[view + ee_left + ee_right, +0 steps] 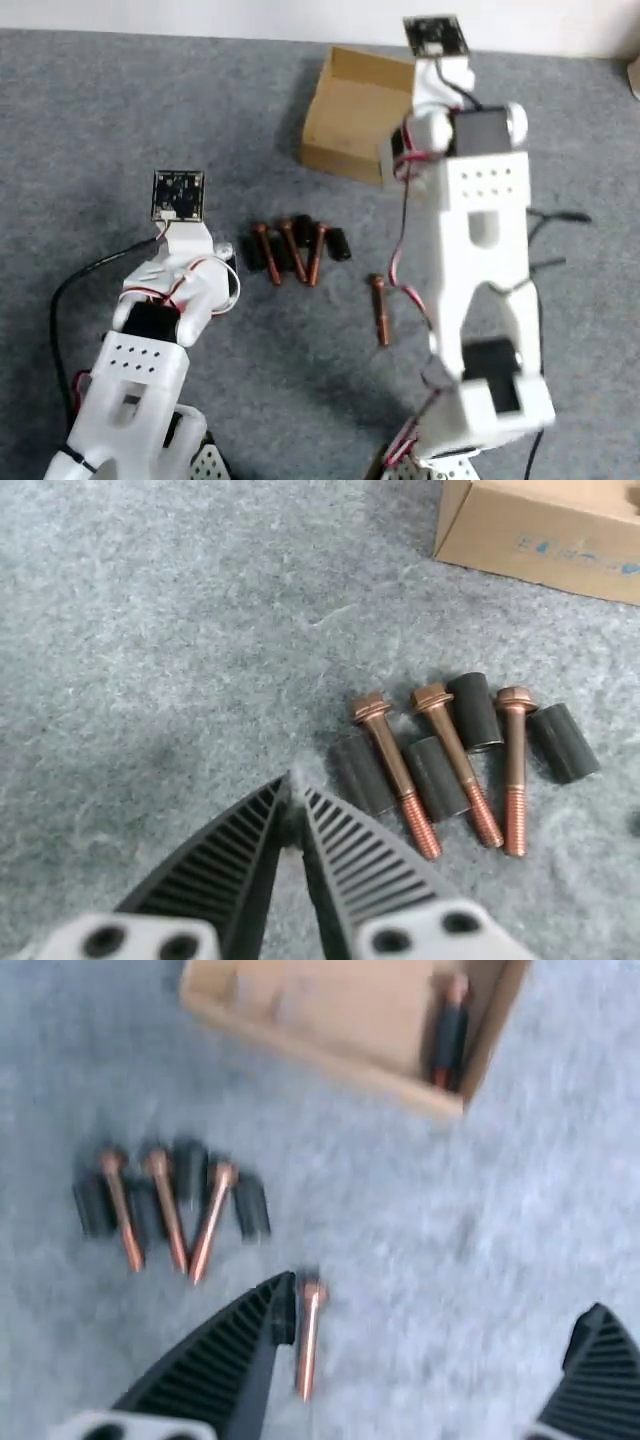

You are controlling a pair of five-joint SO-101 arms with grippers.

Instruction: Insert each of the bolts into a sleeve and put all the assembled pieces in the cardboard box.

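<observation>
Three copper bolts (455, 760) lie side by side on the grey carpet among several black sleeves (435, 777); the same cluster (295, 250) sits mid-table. My left gripper (292, 802) is shut and empty, a short way from the nearest sleeve. A lone bolt (308, 1340) lies apart (380, 310), just beside one finger (262, 1325) of my right gripper (435, 1325), which hangs open and empty above the carpet. The cardboard box (300, 1030) holds one bolt in its sleeve (450, 1035) against a side wall.
The box (350, 110) stands at the back, partly behind the right arm (480, 230). The left arm (160, 320) is at the front left. Bare carpet lies between the cluster and the box and along the far left.
</observation>
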